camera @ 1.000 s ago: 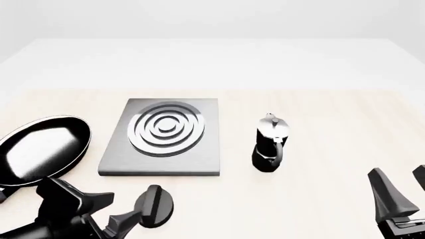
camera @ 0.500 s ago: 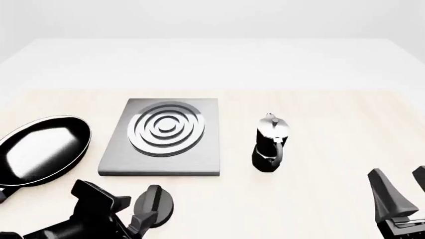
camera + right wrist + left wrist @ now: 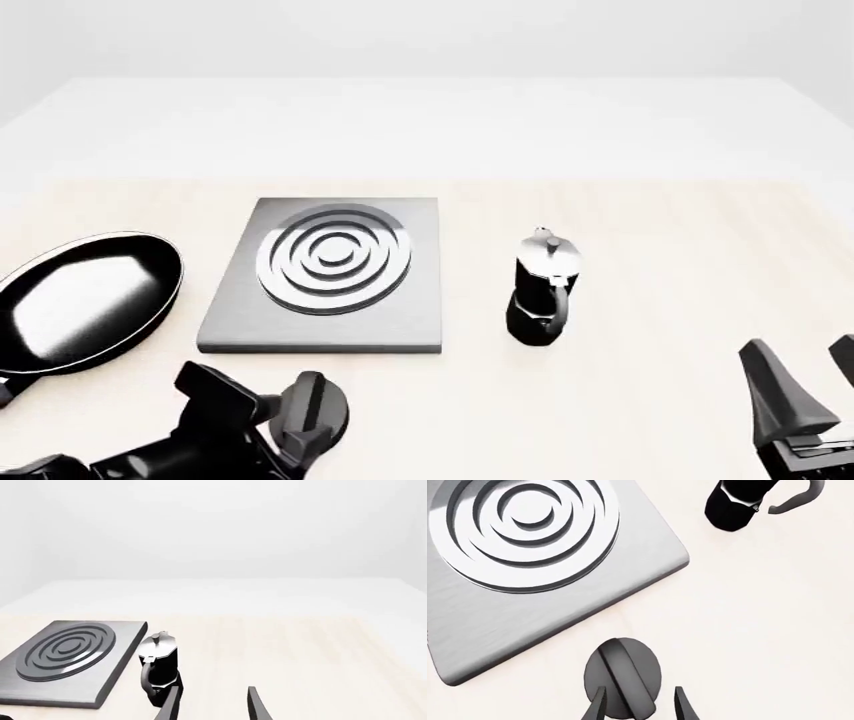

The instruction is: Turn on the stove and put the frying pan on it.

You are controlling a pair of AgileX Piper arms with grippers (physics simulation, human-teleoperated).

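The grey stove (image 3: 400, 325) lies mid-table, its ringed burner (image 3: 334, 258) bare. Its black oval knob (image 3: 318, 405) sits on the table just in front of the slab. The black frying pan (image 3: 87, 300) rests on the table left of the stove, its handle running off the lower left. My left gripper (image 3: 274, 432) is open right at the knob. In the left wrist view the knob (image 3: 622, 672) lies partly between the two fingertips (image 3: 596, 707); contact is unclear. My right gripper (image 3: 807, 385) stands open at the near right, holding nothing.
A black-and-silver moka pot (image 3: 545, 290) stands right of the stove, and the right wrist view has the pot (image 3: 159, 667) ahead of the right gripper (image 3: 212, 707) with the stove slab (image 3: 67, 660) to the left of it.
My left gripper has moved right and closed in on the knob. The right arm, pan and moka pot have not moved.
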